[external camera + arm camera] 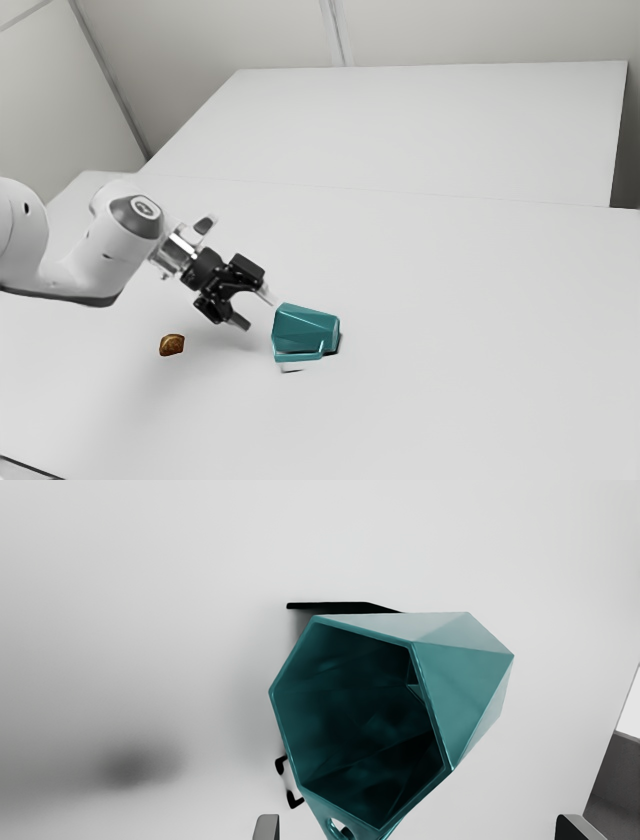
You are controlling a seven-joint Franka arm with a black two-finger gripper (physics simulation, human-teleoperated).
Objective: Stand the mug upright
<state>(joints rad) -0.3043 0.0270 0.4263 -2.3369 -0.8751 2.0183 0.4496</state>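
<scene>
A teal faceted mug [305, 328] lies on its side on the white table, its handle on the side toward the exterior view's bottom. Just to the exterior view's left of it, my gripper [258, 310] is tilted and slightly above the table, fingers spread apart. In the wrist view the mug [462, 680] has its dark mouth facing the camera, with part of the handle at the bottom edge. The gripper [417, 830] is open there, its two fingertips wide apart and nothing held between them.
A small brown lump [172, 345] sits on the table [450, 400] to the exterior view's left of the mug, below the hand. Behind the table stands another white surface [420, 130]. The table's edge shows at the exterior view's lower left.
</scene>
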